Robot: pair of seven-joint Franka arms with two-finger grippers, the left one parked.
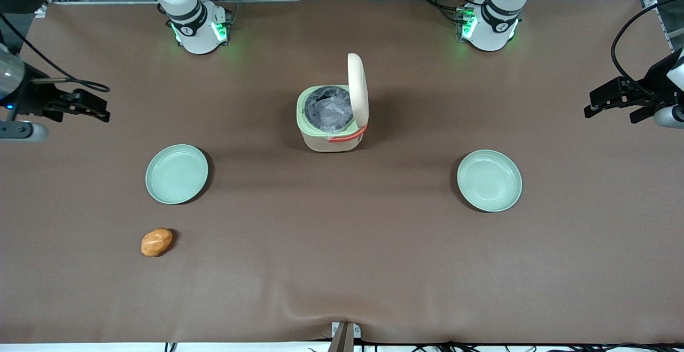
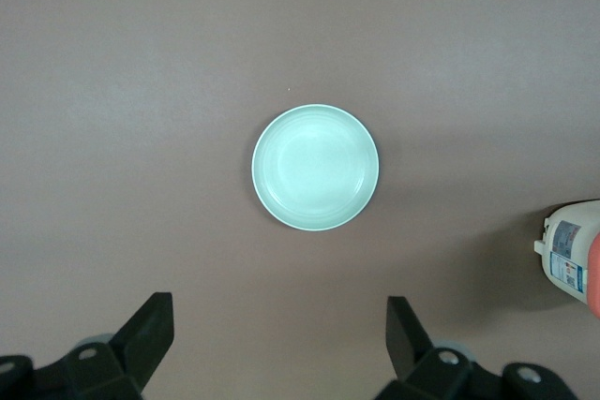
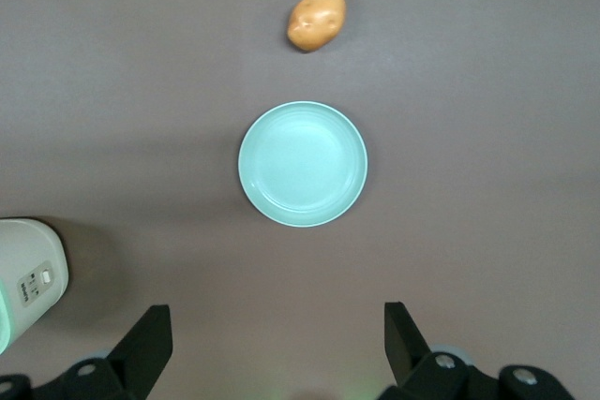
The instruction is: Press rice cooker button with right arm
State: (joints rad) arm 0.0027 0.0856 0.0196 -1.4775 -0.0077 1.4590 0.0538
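Note:
The cream-beige rice cooker (image 1: 331, 122) stands mid-table with its lid (image 1: 358, 90) raised upright, showing the dark inner pot and the orange-red handle. In the right wrist view one side of the cooker (image 3: 28, 283) shows, with a small button panel (image 3: 36, 285) on it. My right arm's gripper (image 1: 91, 107) hangs high at the working arm's end of the table, well away from the cooker. In the right wrist view the gripper (image 3: 274, 320) is open and empty above bare table. The cooker's edge also shows in the left wrist view (image 2: 574, 255).
A pale green plate (image 1: 177, 174) lies between my gripper and the cooker, nearer the front camera; it shows in the right wrist view (image 3: 303, 164). A potato (image 1: 156, 242) (image 3: 317, 18) lies nearer the camera still. A second plate (image 1: 489, 180) (image 2: 316, 168) lies toward the parked arm's end.

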